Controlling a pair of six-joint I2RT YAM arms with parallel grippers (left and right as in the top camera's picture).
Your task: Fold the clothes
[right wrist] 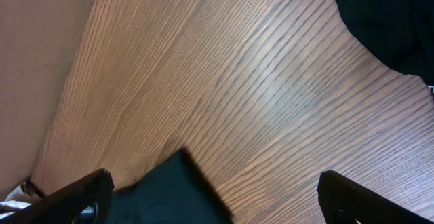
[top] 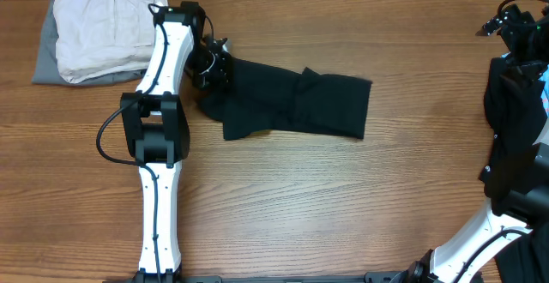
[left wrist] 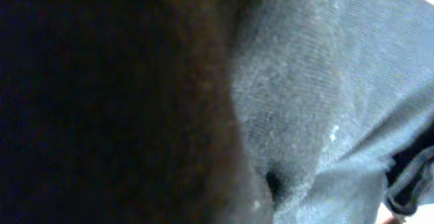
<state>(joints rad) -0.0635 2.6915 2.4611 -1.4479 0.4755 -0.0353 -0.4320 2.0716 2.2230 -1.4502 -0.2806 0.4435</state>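
Overhead: the black shirt [top: 300,103] lies in the middle of the table [top: 343,206], the left gripper [top: 210,67] clamped on its left end; a folded cream garment [top: 107,26] sits far left. Left wrist: black fabric fills the frame. Right wrist: the right gripper [right wrist: 217,197] hangs spread wide over wood, dark cloth [right wrist: 386,20] nearby.

1. A wood-grain counter [top: 343,206] carries everything, its grain running side to side in the overhead view
2. A black garment [top: 292,103] lies near the middle as a rumpled, roughly folded oblong
3. Well left of the black garment and farther back, a folded cream garment [top: 107,26] sits on a grey garment [top: 43,60], whose edge rests on the wood
4. Well right of the black garment, a dark heap of cloth [top: 515,120] lies at the counter's edge
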